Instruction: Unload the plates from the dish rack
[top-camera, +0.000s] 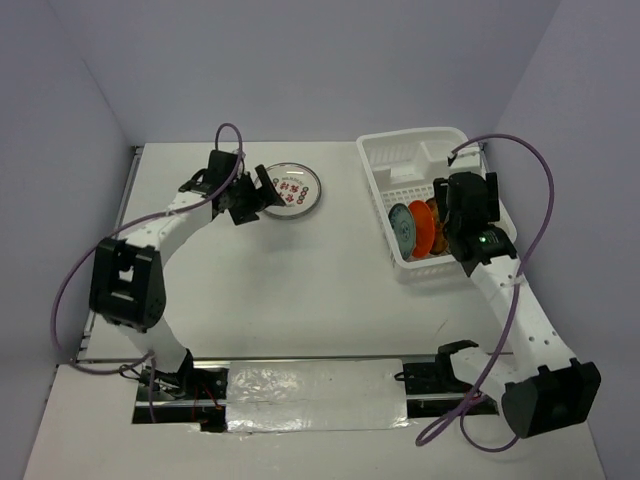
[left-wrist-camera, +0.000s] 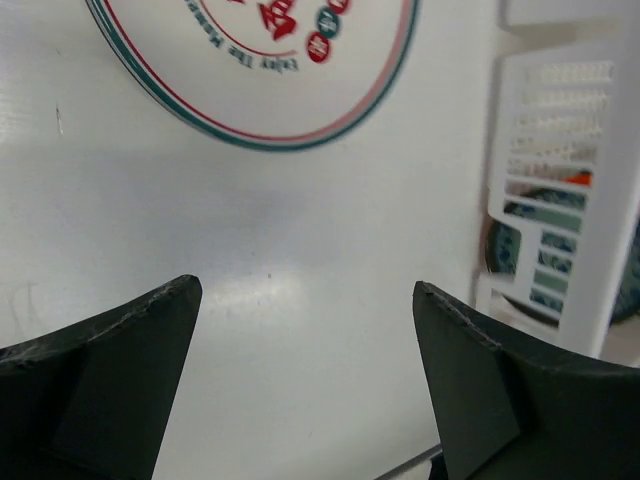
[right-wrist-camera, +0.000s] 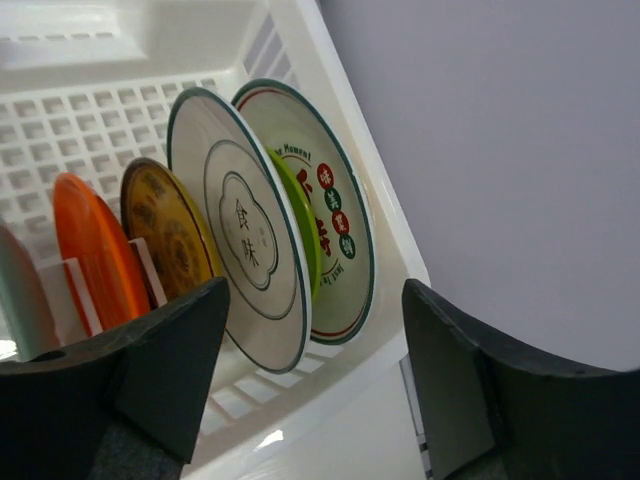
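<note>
Plates (top-camera: 415, 228) on edge in the dish rack (top-camera: 400, 160), one more flat on the bench (top-camera: 330, 280).
Your left pincer (left-wrist-camera: 305, 380) stands wide over bare bench beside the red-lettered plate (top-camera: 292, 190), open room all round. Your right pincer (right-wrist-camera: 315, 370) gapes, holding nothing, at the right edge of the slotted white plastic rack; an orange plate (right-wrist-camera: 90, 250), a golden-tan plate (right-wrist-camera: 165, 235), a white plate (right-wrist-camera: 245, 260) and a green plate (right-wrist-camera: 300, 215) stand close-packed inside.

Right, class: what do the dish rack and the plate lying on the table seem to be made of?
The dish rack: probably moulded white plastic, semi-gloss, judging by its thin gridded floor and slotted walls. The plate: glazed ceramic or melamine, can't tell which. It has a smooth shiny face with printed red marks.
</note>
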